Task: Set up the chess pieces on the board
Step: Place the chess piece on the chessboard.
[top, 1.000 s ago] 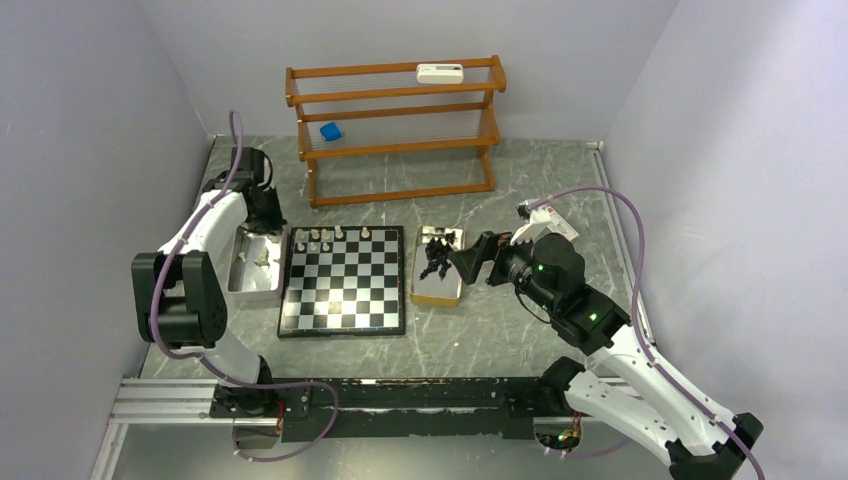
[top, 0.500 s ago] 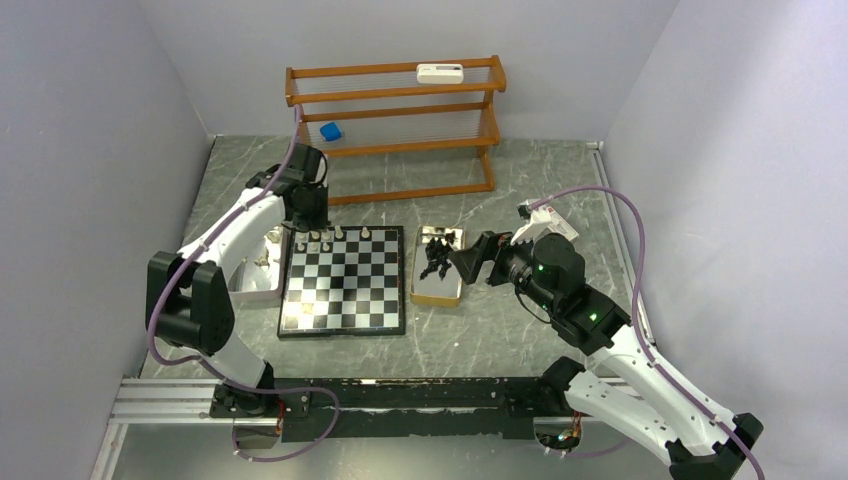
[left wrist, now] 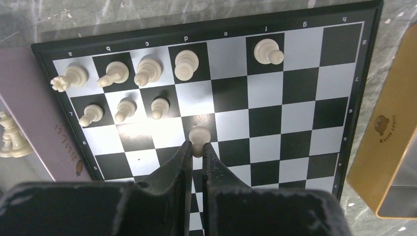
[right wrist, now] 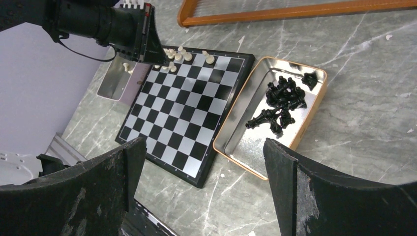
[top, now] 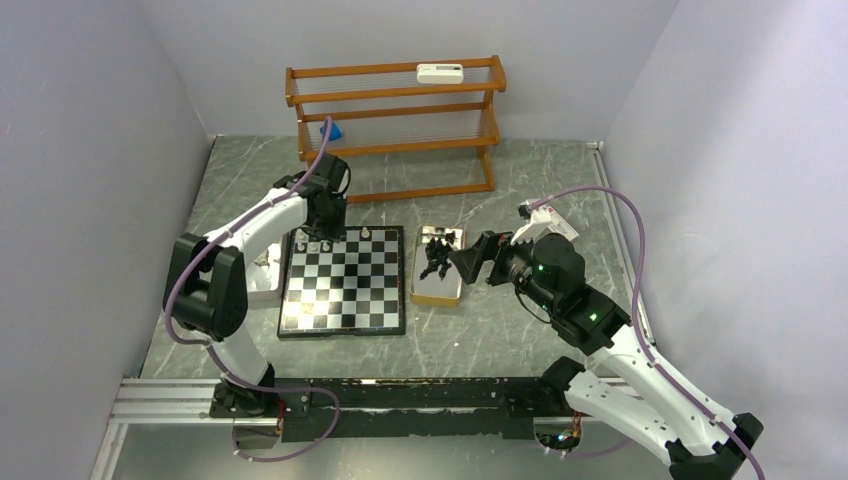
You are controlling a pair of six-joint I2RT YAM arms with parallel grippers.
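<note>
The board [top: 345, 290] lies mid-table, and several cream chess pieces [left wrist: 147, 71] stand on its far row. Three cream pawns [left wrist: 125, 109] stand in the second row. My left gripper [left wrist: 196, 146] is shut on a cream pawn [left wrist: 199, 135], held above the second row beside those three pawns. From above, the left gripper [top: 325, 232] hovers over the board's far left part. The black pieces [right wrist: 280, 103] lie heaped in a gold tray [top: 440, 295] right of the board. My right gripper [right wrist: 201, 182] hangs open and empty, near that tray.
A silver tray [top: 262, 285] left of the board holds more cream pieces [left wrist: 12, 137]. A wooden rack [top: 395, 120] stands at the back with a white device [top: 440, 72] on top. Grey walls close in on both sides.
My left arm has swung right from the silver tray to above the board's far rows. The right arm has not moved.
</note>
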